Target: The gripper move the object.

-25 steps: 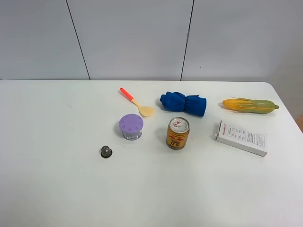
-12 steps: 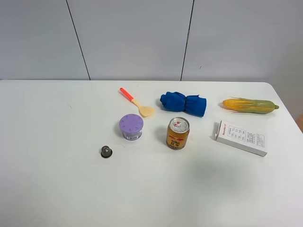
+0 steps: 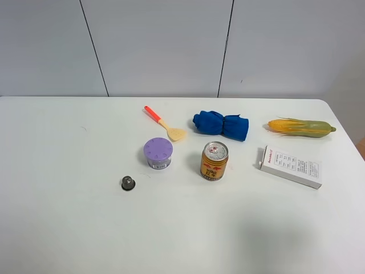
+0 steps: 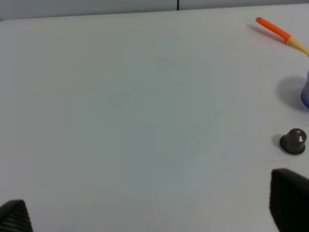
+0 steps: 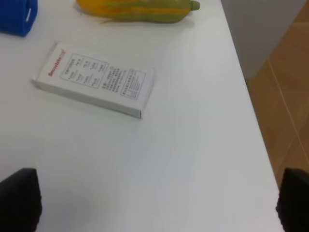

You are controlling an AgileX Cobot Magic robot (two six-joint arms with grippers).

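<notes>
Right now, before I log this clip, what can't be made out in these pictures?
- Short round tin with lavender lid: side label too small to read in the high view; cut off by the edge in the left wrist view.
- Left gripper and right gripper: only the fingertip corners show in the wrist views; neither appears in the high view.
- White printed box: its text is blurred.

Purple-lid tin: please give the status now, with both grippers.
Both grippers open, holding nothing, off the high view. Purple-lid tin upright on table, untouched. Small dark cap near it on the left gripper side; drink can beside.
</notes>
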